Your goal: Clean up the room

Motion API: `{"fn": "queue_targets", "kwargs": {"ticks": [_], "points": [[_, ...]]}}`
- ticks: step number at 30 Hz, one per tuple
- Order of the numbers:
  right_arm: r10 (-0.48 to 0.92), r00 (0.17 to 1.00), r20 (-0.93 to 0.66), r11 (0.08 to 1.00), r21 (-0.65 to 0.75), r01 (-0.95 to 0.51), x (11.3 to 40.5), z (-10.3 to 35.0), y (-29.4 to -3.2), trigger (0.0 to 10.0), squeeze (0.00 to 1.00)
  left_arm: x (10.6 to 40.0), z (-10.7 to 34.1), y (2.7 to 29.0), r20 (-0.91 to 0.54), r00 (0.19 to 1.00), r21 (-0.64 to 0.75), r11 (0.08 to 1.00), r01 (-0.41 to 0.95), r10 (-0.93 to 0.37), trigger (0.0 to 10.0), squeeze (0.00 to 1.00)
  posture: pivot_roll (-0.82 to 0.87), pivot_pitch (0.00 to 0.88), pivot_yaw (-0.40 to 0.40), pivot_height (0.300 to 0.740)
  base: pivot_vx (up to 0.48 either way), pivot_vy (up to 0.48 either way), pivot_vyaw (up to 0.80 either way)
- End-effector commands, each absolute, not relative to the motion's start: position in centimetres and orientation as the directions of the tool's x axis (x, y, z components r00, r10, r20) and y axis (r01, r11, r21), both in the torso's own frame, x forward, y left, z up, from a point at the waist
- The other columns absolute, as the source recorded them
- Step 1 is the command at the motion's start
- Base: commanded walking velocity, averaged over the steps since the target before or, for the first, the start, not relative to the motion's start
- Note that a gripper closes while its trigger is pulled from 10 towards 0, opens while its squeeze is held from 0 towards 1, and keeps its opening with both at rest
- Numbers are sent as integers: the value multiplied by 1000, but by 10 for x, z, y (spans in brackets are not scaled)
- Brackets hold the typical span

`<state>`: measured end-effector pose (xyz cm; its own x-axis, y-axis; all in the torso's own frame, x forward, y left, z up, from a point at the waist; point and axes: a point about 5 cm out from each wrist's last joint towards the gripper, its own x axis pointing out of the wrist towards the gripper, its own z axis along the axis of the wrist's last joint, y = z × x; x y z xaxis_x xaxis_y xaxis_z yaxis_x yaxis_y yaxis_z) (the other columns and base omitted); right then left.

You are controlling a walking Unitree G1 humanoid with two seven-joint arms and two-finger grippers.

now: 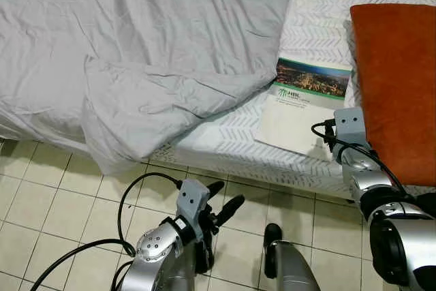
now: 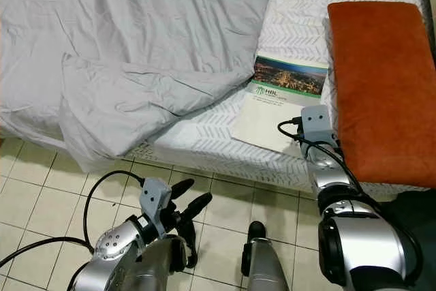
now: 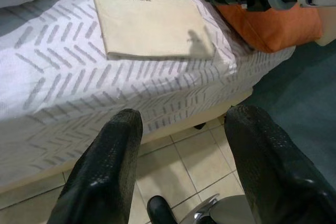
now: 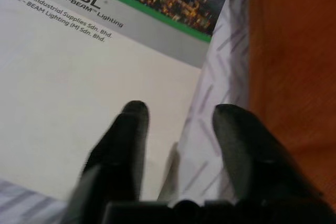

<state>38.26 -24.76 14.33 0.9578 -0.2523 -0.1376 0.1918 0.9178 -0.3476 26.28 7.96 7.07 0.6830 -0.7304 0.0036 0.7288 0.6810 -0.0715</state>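
While your right arm reaches over the bed edge, your right gripper (image 4: pixel 176 114) sits low over the near right corner of the cream booklet with the green band and city photograph on its cover (image 1: pixel 303 105). Its two black fingers (image 4: pixel 123 145) are spread: one lies over the booklet's plain cream cover, the other over the strip of white sheet with grey chevron marks (image 4: pixel 218 85) between the booklet and the rust-orange rectangular cushion (image 1: pixel 395 80). Nothing is pinched between them, and you cannot tell whether the tips touch the paper or the sheet.

You see the booklet lying flat on the mattress near its front edge, just beside the cushion on its right. A fold of the crumpled light grey duvet (image 1: pixel 136 66) reaches the booklet's far left corner. The duvet covers the left part of the bed and a corner of it hangs over the side towards the pale beige tiled floor (image 1: pixel 61 202).

Your left gripper (image 1: pixel 226 200) is held high over the tiles in front of the bed, well apart from the booklet, its fingers (image 3: pixel 105 166) spread with nothing between them. Through that gap you look at the mattress side and the floor; the booklet and your right wrist show beyond. A black cable (image 1: pixel 126 202) loops from your left forearm.
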Motion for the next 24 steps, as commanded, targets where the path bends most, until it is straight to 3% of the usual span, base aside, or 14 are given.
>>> {"fn": "queue_targets", "kwargs": {"ticks": [1, 2, 8, 9, 15, 20, 24], "points": [[-270, 952, -144, 891, -413, 190, 377, 134, -250, 10000, 1000, 252, 59, 84, -27, 681, -105, 680, 726, -731, 10000, 0, 172, 568, 92, 740, 0, 0, 0], [-274, 957, -94, 845, -499, 193, 378, 137, -249, 10000, 1000, 249, 60, 86, -19, 685, -103, 683, 723, -728, 10000, 0, 172, 568, 92, 740, 0, 0, 0], [-211, 976, -47, 789, -597, 142, 379, 136, -236, 10000, 1000, 240, 62, 90, -3, 705, -121, 700, 704, -709, 10000, 0, 170, 563, 93, 740, 0, 0, 0], [-109, 990, -92, 861, -506, 48, 380, 127, -214, 10000, 0, 235, 64, 93, 4, 724, -128, 717, 685, -690, 10000, 0, 167, 562, 99, 740, 0, 0, 0], [-10, 982, -188, 968, -246, -37, 377, 107, -180, 10000, 0, 216, 82, 92, 42, 712, -109, 705, 701, -701, 10000, 0, 209, 615, 107, 740, 0, 0, 0], [-36, 977, -211, 968, -252, -19, 375, 100, -176, 10000, 0, 212, 84, 92, 47, 701, -107, 695, 711, -711, 10000, 0, 224, 670, 112, 740, 0, 0, 0], [-38, 975, -220, 984, -180, -3, 376, 100, -167, 10000, 0, 217, 88, 95, -28, 792, -54, 792, 608, -610, 10000, 0, 202, 691, 92, 740, 0, 0, 0]]}}
